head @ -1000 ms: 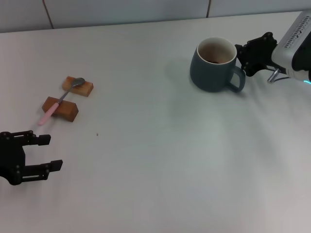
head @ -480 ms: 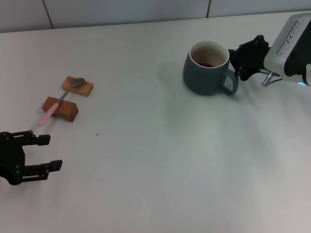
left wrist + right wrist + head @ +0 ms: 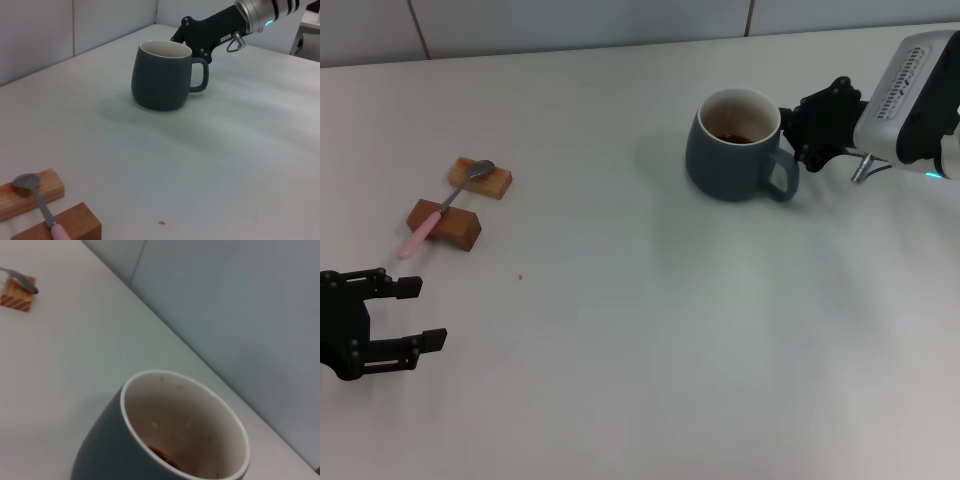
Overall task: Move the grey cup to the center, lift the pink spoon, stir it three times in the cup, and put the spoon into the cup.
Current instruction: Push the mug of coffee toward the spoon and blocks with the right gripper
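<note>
Grey cup handle against right pincer, not clamped.

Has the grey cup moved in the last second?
Yes. The grey cup has slid toward the robot's left, closer to the wooden blocks, with the right gripper at its handle.

cup: blue-grey, cream inside, dark liquid at bottom, upright, handle toward table's right edge, far right part of table | spoon: pink handle, metal bowl, lying across two blocks near left edge
</note>
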Tool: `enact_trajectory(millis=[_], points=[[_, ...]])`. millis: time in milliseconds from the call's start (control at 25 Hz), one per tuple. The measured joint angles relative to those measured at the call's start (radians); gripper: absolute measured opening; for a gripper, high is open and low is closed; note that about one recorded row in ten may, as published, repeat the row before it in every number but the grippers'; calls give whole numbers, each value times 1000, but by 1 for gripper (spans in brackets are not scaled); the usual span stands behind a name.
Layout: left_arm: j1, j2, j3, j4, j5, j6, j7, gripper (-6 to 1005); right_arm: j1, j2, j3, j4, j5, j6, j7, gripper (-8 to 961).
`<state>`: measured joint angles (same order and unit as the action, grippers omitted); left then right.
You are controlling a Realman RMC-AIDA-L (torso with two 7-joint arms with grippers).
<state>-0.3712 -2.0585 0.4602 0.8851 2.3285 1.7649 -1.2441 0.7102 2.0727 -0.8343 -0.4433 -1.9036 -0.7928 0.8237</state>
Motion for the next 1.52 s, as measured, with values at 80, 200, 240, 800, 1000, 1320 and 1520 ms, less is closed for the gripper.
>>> enact_trajectory(millis=[80, 200, 240, 800, 1000, 1320, 1520], points=[[0, 0, 0, 0, 0, -1, 0, 739, 1, 0, -5, 0, 1, 0, 0, 0], [0, 0, 0, 0, 0, -1, 0, 739, 2, 1, -10, 0, 3, 0, 0, 0], [0, 0, 0, 0, 0, -1, 0, 739, 5, 1, -11, 0, 3, 0, 0, 0], [-2, 0, 0, 0, 0, -7, 0, 739, 26, 4, -25, 11, 0, -24, 0, 0], [-4, 0, 0, 0, 0, -9, 0, 739, 29, 4, -52, 14, 3, -25, 1, 0], [-8, 0, 0, -1, 0, -11, -1, 739, 38, 6, -82, 20, 5, -37, 6, 0], [-9, 0, 0, 1, 0, -14, -2, 739, 47, 8, -102, 20, 7, -44, 8, 0]])
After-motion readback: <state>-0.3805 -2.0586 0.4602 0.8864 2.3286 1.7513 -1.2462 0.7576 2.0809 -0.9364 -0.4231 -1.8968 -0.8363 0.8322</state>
